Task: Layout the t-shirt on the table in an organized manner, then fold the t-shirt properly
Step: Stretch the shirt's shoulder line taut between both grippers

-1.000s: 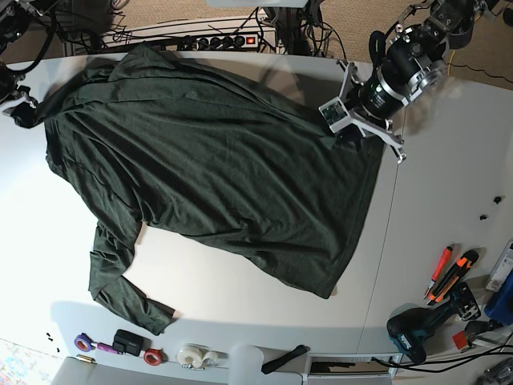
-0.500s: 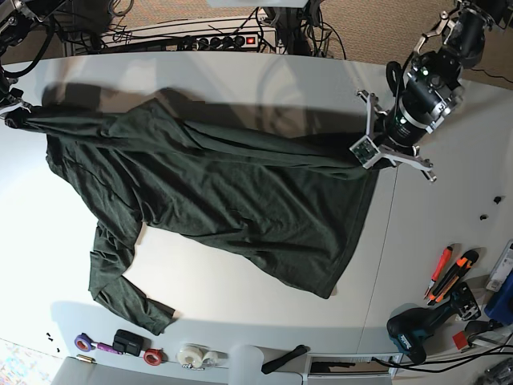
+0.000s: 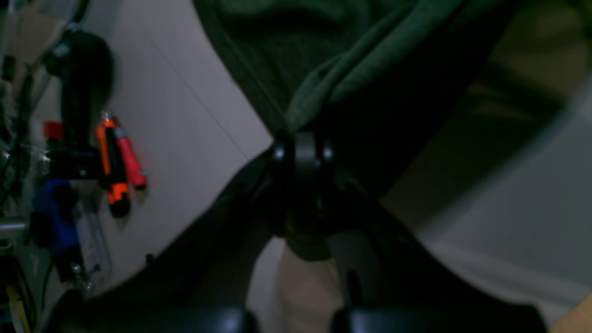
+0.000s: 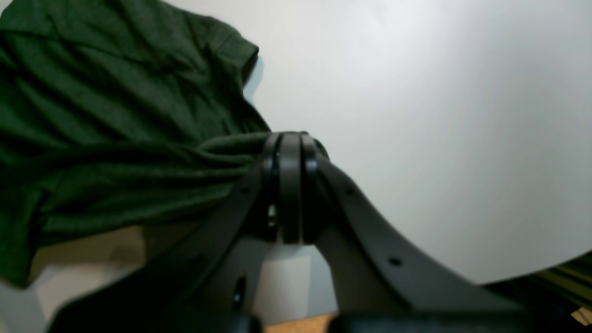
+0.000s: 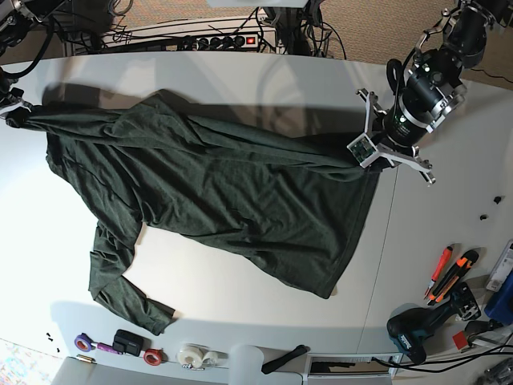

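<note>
Green knit fills most of the base view: the t-shirt (image 5: 216, 192) lies across the white table (image 5: 240, 309), body spread through the middle, one long cuffed sleeve trailing toward the lower left. At the far left edge the right gripper (image 5: 10, 112) is clamped tight on a bunched corner of cloth; its wrist view shows the jaws pinched together on a rope of fabric. Moving right, the shirt's top edge now runs as a taut raised ridge across the frame, where a second ago it lay slack and folded over itself. At upper right the left gripper (image 5: 370, 154) is likewise closed hard on the opposite corner, having pulled outward from its earlier spot. Judgement: the stretch has opened the upper fold, so layout is progressing, but wrinkles and the skewed sleeve remain; folding has not begun. Hand tools (image 5: 449, 273) sit lower right, well apart.
</note>
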Motion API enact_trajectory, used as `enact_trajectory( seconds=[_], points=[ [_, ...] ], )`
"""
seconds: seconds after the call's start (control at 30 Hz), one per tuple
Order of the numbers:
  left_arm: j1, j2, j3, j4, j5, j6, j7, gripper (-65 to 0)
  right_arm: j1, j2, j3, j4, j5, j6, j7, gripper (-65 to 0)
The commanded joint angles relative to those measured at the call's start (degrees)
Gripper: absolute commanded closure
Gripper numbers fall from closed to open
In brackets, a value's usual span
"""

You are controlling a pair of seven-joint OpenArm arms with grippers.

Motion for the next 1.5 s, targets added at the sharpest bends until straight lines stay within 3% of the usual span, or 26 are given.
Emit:
enact_trajectory(
  seconds=[0.0, 0.3, 0.47, 0.67, 0.77, 0.93, 1.1, 1.2, 1.47],
  points=[
    [-0.1, -0.8, -0.5, 1.9, 0.4, 0.3, -0.1, 0.0, 0.0, 2.0, 0.7, 0.8, 1.5, 1.3, 0.6, 0.0],
    [6.6, -0.8, -1.0, 4.6, 1.4, -1.5, 1.7, 0.0, -5.8, 2.0, 6.5, 0.8, 6.5, 2.0, -0.7, 0.0],
    [13.0, -0.7, -6.1, 8.4, 0.6, -4.3, 3.5, 0.0, -7.6, 2.2, 9.0, 0.8, 11.3, 2.0, -4.1, 0.0],
    [20.5, -0.7, -16.4, 10.0, -6.4, -10.2, 4.1, 0.0, -8.0, 4.1, 9.0, 0.8, 16.9, 2.0, -7.3, 0.0],
    [19.7, -0.7, -21.0, 10.0, -12.2, -13.1, 0.6, 0.0, -6.9, 5.5, 8.7, 0.8, 18.5, 2.0, -5.7, 0.0],
    [13.0, -0.1, -21.8, 9.5, -19.8, -14.6, -1.4, 0.0, -2.3, 5.5, 2.3, 0.8, 10.3, 2.0, -4.9, 0.0],
    [7.9, 1.5, -21.8, 2.2, -21.3, -14.7, -1.6, 0.0, -1.3, 5.5, -9.8, 0.8, 0.9, 2.0, 2.6, 0.0],
    [6.2, 2.1, -21.8, -1.7, -22.3, -16.5, -1.6, 0.0, -1.0, 5.5, -14.9, 0.8, -4.9, -1.0, 5.9, 0.0],
    [4.9, 2.6, -21.8, -6.3, -23.4, -17.5, -1.7, 0.0, -1.0, 5.5, -17.1, 0.8, -13.1, -4.2, 9.1, 0.0]
  ],
)
